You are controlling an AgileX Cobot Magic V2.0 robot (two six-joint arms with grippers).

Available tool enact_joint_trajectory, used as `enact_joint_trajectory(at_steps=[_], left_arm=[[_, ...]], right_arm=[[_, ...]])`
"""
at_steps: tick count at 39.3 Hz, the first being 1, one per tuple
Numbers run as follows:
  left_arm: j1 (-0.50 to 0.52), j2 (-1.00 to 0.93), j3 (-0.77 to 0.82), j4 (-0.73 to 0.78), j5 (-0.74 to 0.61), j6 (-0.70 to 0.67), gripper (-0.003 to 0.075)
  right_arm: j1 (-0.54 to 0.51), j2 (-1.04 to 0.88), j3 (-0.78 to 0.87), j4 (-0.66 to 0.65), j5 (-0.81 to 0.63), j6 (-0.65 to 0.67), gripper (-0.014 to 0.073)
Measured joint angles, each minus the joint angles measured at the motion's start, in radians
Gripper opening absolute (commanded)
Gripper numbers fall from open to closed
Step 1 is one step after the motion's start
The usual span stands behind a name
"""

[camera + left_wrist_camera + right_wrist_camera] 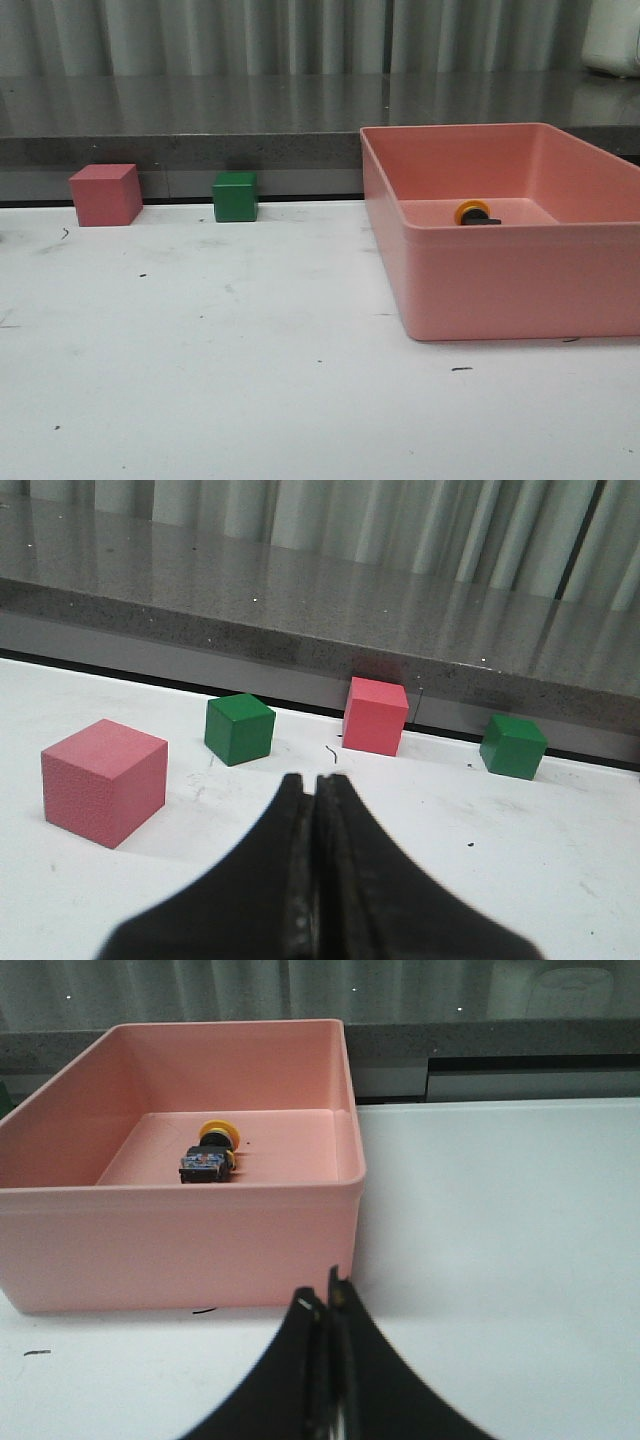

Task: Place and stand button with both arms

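Behind bin wall, button half-hidden

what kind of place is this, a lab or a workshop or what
Most likely a robot test bench in a lab: a plain white table holds only staged props, a pink bin with a push-button inside, and coloured cubes, against a grey curtain.
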Motion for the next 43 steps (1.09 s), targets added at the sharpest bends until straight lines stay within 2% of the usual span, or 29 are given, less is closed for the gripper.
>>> enact_joint_trajectory(at_steps=[23,27,33,35,40,43], left_arm=[[0.000,0.000,0.000,0.000,-0.026,0.000,-0.0020],[0.000,0.000,0.000,0.000,-0.098,0.000,-0.0020],[0.000,0.000,0.000,0.000,-0.295,0.000,-0.0020],[0.000,0.000,-0.012,0.000,-0.316,0.000,-0.0020],[0.000,0.000,-0.102,0.015,-0.257,0.000,-0.0020],[0.000,0.008,-0.185,0.023,-0.158,0.000,-0.0020]], right_arm=[[0.000,0.000,0.000,0.000,-0.009,-0.001,-0.0070],[0.000,0.000,0.000,0.000,-0.039,-0.001,-0.0070],[0.000,0.000,0.000,0.000,-0.134,-0.001,-0.0070],[0.000,0.000,-0.010,0.000,-0.145,-0.001,-0.0070],[0.000,0.000,-0.099,0.000,-0.145,-0.001,-0.0069],[0.000,0.000,-0.187,0.000,-0.116,-0.002,-0.0069]])
